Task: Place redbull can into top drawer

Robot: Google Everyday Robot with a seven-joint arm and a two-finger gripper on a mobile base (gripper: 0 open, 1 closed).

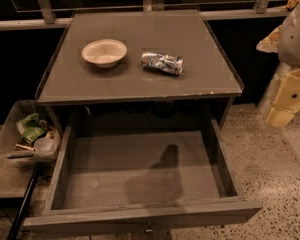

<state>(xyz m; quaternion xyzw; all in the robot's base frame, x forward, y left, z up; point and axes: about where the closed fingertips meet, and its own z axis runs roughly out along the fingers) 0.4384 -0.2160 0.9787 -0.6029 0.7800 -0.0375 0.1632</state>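
The redbull can (162, 63) lies on its side on the grey cabinet top (140, 84), right of centre; it is shiny silver with dark markings. The top drawer (65, 159) is pulled wide open below the cabinet top, its flat bottom bare except for a shadow. Its small metal knob (149, 229) shows at the front panel's lower edge. My gripper (286, 104) hangs at the far right edge of the view, to the right of the cabinet and well away from the can, with nothing seen in it.
A cream-white bowl (104, 52) stands on the cabinet top left of the can. A clear plastic bin of clutter (27, 134) sits left of the drawer. A dark pole (22, 204) leans beside the drawer's left front corner. Speckled floor (275, 184) lies to the right.
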